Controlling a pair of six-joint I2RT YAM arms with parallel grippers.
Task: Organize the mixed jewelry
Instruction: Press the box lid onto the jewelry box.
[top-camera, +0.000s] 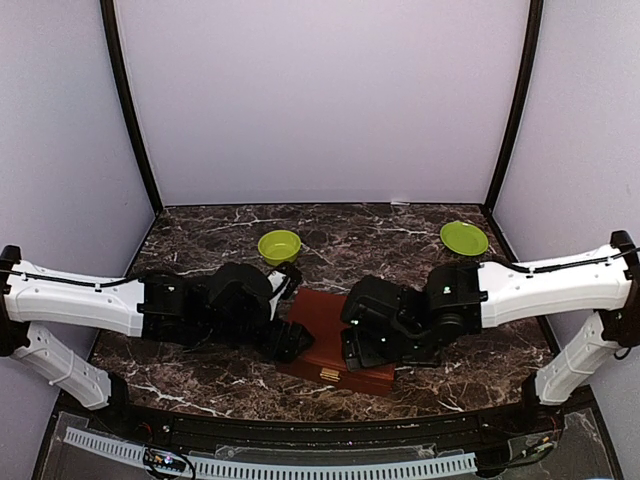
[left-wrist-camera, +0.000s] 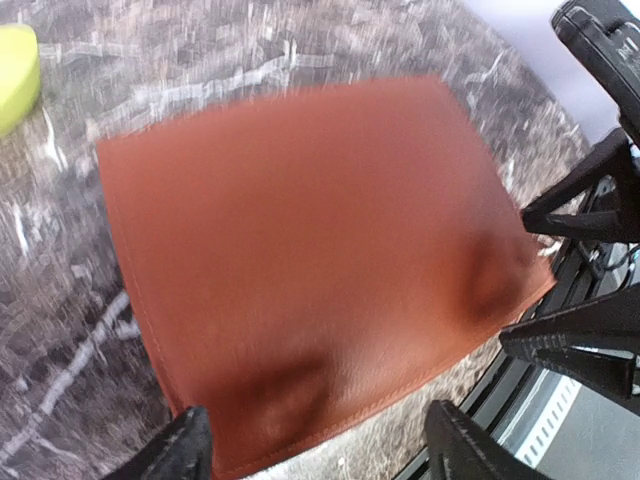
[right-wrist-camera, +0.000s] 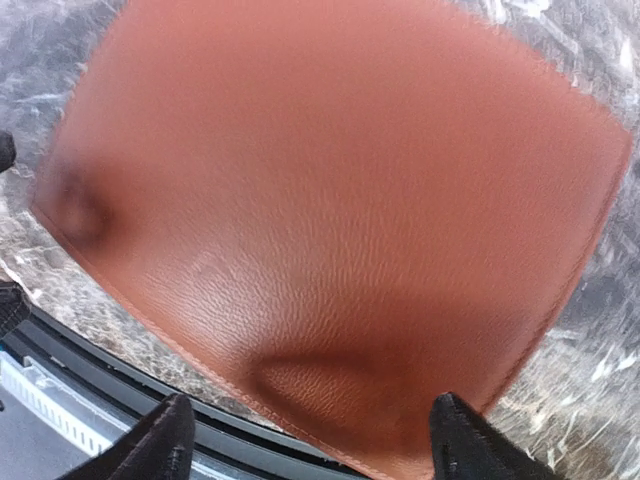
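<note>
Left wrist: end effector (left-wrist-camera: 322, 450) spans box (left-wrist-camera: 300, 250) edge.

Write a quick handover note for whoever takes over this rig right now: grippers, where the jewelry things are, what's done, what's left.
Left gripper: open, empty, over the left side of the red-brown leather box.
Right gripper: open, empty, over the box's right side.
Box: looks closed, on the dark marble table near its front edge.
Round lime-green bowl: back, left of centre. Flat lime-green plate: back right.
Jewelry pieces: none visible in any view.
Done: box closed.
Left: probably just draw the arms back from the box.
</note>
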